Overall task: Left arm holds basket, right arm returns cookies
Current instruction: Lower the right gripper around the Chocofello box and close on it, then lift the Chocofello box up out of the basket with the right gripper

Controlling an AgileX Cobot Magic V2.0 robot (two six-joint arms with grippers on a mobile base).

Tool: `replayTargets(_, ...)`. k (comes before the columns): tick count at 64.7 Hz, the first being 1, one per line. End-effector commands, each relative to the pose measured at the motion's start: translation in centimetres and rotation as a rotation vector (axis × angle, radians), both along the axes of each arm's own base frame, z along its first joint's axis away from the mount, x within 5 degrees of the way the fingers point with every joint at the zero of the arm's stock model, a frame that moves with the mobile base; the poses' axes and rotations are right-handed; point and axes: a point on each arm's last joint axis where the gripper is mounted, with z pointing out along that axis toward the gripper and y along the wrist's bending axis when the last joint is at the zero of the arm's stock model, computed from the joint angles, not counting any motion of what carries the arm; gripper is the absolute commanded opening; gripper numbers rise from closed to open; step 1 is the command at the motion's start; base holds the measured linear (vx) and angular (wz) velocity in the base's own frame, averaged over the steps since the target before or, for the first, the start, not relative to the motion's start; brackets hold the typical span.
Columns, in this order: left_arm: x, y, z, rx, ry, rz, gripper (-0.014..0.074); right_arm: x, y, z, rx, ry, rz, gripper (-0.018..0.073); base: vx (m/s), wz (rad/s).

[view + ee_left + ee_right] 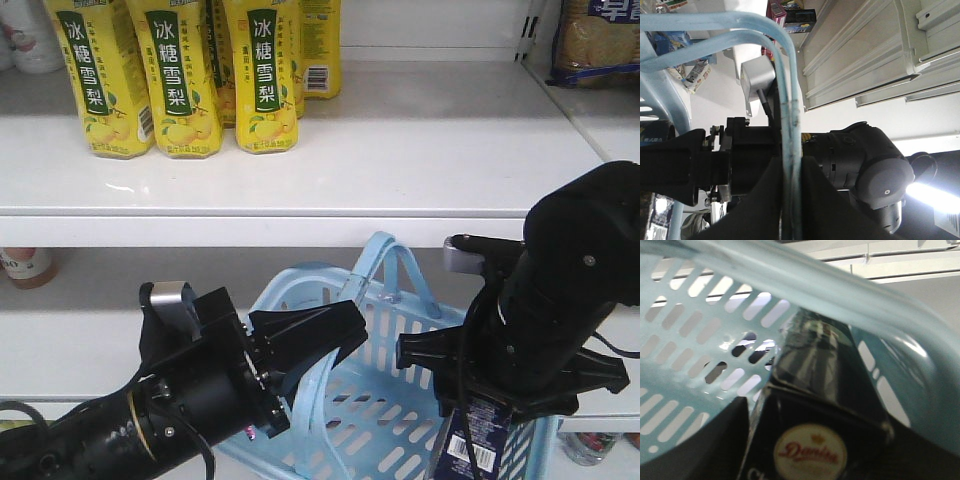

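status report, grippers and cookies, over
Left gripper shut on basket. Right gripper shut on cookie box, low inside basket. Nothing seen blocking.

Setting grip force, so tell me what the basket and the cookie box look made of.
The basket looks like moulded plastic, light blue, smooth and slightly glossy; slotted walls and soft highlights suggest it. The cookie box is probably printed cardboard, semi-gloss; sharp folded edges, a printed logo and reflections on its dark face.

Raised handles [381, 243] and the shelf [300, 200] hem the basket [390, 392] opening.
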Motion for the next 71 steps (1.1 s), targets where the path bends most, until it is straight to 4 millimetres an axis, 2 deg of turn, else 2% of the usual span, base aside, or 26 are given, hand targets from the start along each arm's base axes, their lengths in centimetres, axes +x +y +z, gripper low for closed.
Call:
replayTargets(1, 1.4, 2.2, 4.4, -0.34, -0.131, 0.184, 0.0, -0.3, -0.7, 1.1, -0.036, -0.014, 0.015, 0.0302, 0.0, 0.0)
replayTargets(22, 1.4, 2.2, 4.4, -0.34, -0.131, 0.184, 0.0, -0.1, -0.7, 1.2, -0.037, -0.035, 0.026, -0.0017, 0.0, 0.0)
replayTargets(44, 1.4, 2.2, 4.4, -0.34, -0.131, 0.184, 0.0, -0.3, -0.5, 1.6, -0.005, -0.055, 0.092, -0.0008, 0.0, 0.0)
replayTargets(71, 1.4, 2.2, 4.4, -0.34, -0.131, 0.184, 0.0, -2.2, -1.2, 4.9, 0.132, -0.193, 0.081, -0.0003, 0.0, 0.0)
